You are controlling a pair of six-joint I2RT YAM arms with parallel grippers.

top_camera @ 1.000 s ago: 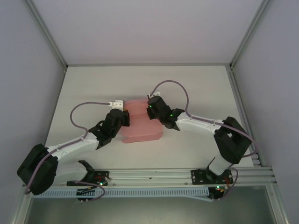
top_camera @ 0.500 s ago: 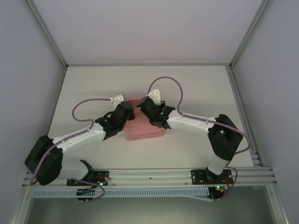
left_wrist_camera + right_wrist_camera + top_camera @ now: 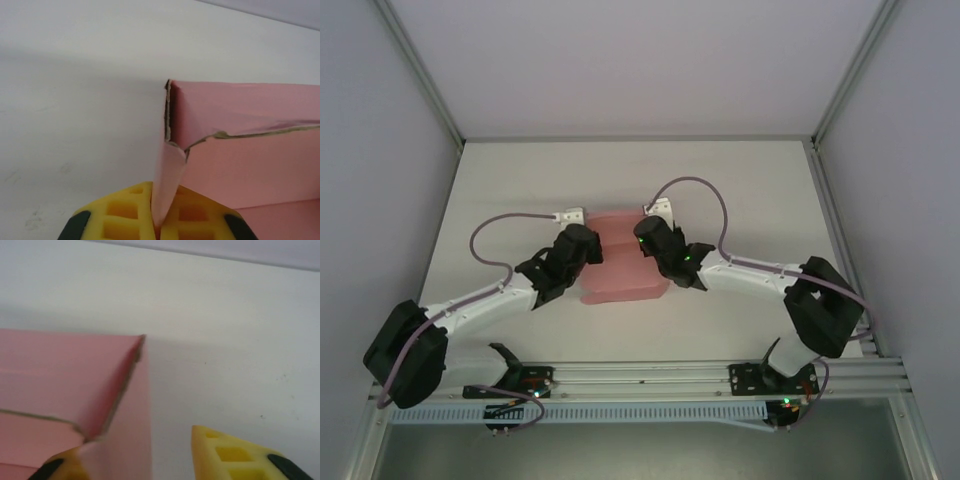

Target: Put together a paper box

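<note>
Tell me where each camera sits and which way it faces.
Top external: above and behind the bases, looking down at the table; both arms flank the paper box.
Left wrist: on the left arm, looking along the yellow left fingers, shut on a box flap.
Right wrist: on the right arm; right fingers straddle a box wall, open.
Shared: both wrist views show the pink box on white table.

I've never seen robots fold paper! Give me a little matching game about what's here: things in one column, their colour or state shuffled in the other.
Things:
1. left pincer
2. right pincer
3. box
4. cable

Colour or state:
A. pink
B. open, fingers apart
C. pale purple
D. shut on a box flap

Pairs: 1-D, 2-B, 3-A, 4-C
</note>
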